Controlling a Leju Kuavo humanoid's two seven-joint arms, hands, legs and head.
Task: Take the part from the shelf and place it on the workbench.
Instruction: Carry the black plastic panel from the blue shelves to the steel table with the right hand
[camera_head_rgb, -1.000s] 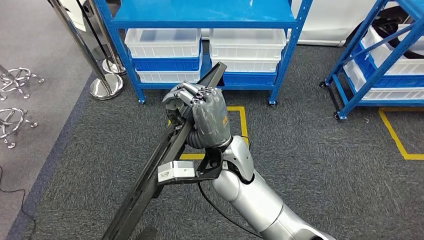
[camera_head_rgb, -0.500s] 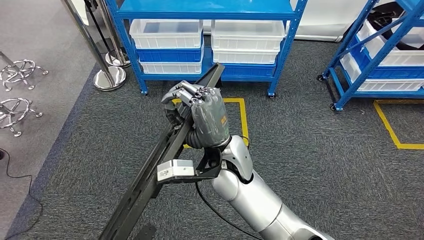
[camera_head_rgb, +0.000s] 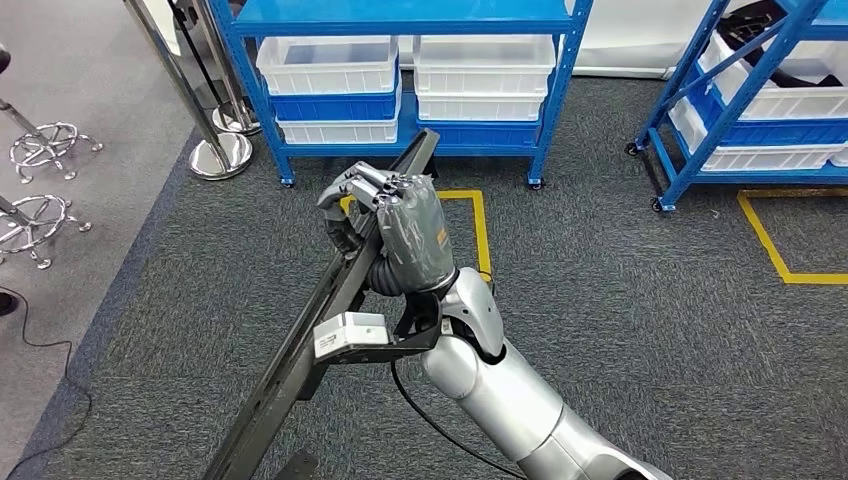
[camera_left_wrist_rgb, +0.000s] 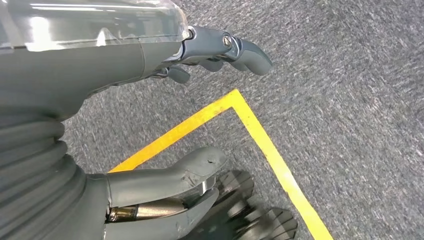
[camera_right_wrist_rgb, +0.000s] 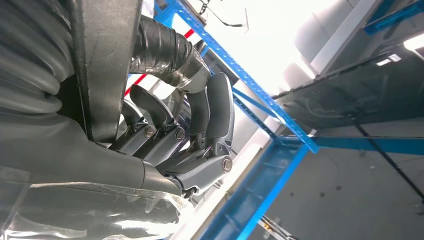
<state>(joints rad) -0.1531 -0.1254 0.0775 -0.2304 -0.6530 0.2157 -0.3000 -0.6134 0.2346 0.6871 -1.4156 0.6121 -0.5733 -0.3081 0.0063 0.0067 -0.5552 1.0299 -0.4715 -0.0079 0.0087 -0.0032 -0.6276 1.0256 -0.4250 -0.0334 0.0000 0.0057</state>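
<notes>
My right hand (camera_head_rgb: 395, 235) grips a long black rail-like part (camera_head_rgb: 300, 365) around its upper half and holds it slanted above the grey carpet. The part's top end (camera_head_rgb: 422, 148) points toward the blue shelf (camera_head_rgb: 400, 18), and its lower end runs off the picture's bottom. In the right wrist view the dark fingers (camera_right_wrist_rgb: 210, 115) wrap around the black part (camera_right_wrist_rgb: 102, 65). My left hand (camera_left_wrist_rgb: 75, 75) hangs over the carpet with thumb and fingers apart, holding nothing.
White bins (camera_head_rgb: 330, 65) fill the shelf's lower levels ahead. A second blue rack (camera_head_rgb: 740, 100) stands at the right. Steel post bases (camera_head_rgb: 218, 155) and stool feet (camera_head_rgb: 45, 145) are at the left. Yellow tape lines (camera_head_rgb: 480, 230) mark the carpet.
The whole picture has shifted, so the camera moved: shelves and floor marks have slid a little left. My right hand keeps its grip on the part.
</notes>
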